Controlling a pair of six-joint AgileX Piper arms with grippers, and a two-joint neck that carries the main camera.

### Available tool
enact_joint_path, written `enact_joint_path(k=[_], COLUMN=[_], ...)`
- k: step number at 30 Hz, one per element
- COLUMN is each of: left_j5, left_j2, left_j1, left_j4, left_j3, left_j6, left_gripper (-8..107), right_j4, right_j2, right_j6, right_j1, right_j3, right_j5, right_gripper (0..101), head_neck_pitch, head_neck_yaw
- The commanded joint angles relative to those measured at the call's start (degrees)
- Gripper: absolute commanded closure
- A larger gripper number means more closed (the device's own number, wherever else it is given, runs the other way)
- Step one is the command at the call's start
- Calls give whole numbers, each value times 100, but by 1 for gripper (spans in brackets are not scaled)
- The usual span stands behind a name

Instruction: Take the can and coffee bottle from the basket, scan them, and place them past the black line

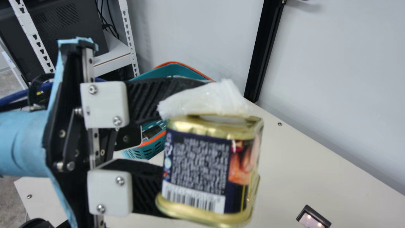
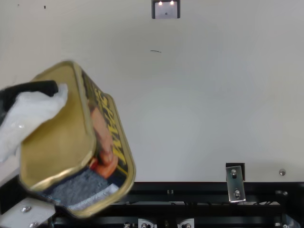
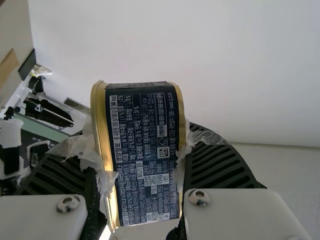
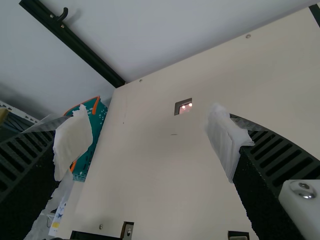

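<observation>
My left gripper [image 1: 186, 142] is shut on the can [image 1: 197, 167] in the main view, holding it up above the table, its barcode side facing the neck camera. In the top view the gold-ended can [image 2: 59, 137] hangs tilted at the left. White padding covers the fingertips of the left gripper [image 3: 142, 150], which press the sides of the can [image 3: 145, 155] in the left wrist view. In the right wrist view my right gripper [image 4: 150, 145] is open with nothing between its padded fingers. A teal basket [image 1: 144, 153] with an orange rim stands behind the left gripper, something dark inside.
A small black-framed scanner [image 1: 313, 218] with two lights lies in the tabletop [image 2: 99, 38], to the right of the can in the main view. The wall with a black post [image 1: 267, 50] borders the table's far side. A metal shelf [image 1: 114, 57] stands beyond the basket.
</observation>
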Motion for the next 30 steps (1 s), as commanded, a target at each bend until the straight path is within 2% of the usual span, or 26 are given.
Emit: enact_joint_path(k=[1,4,5,7,11,30], left_j5=[-406,-1049,-526,-832,-1058,-1057], left_j2=[-16,-4,-15,-15,-15,58], left_j1=[-234,-701,-391,-616,-698,-760], left_j4=[2,2,0,-28,-3,144], left_j3=[-219,-515,-356,-503,-515,-515], left_j6=[-128,-186,-193,-192,-192,-68], left_gripper=[89,89,89,89,89,89], right_j4=[0,0,0,0,0,0], right_j2=[0,0,0,0,0,0], right_j6=[0,0,0,0,0,0], right_j1=[0,0,0,0,0,0], right_j3=[0,0,0,0,0,0], right_j5=[0,0,0,0,0,0], right_gripper=[0,0,0,0,0,0], head_neck_pitch=[-180,-180,-180,-180,-180,-180], head_neck_yaw=[111,111,111,111,111,111])
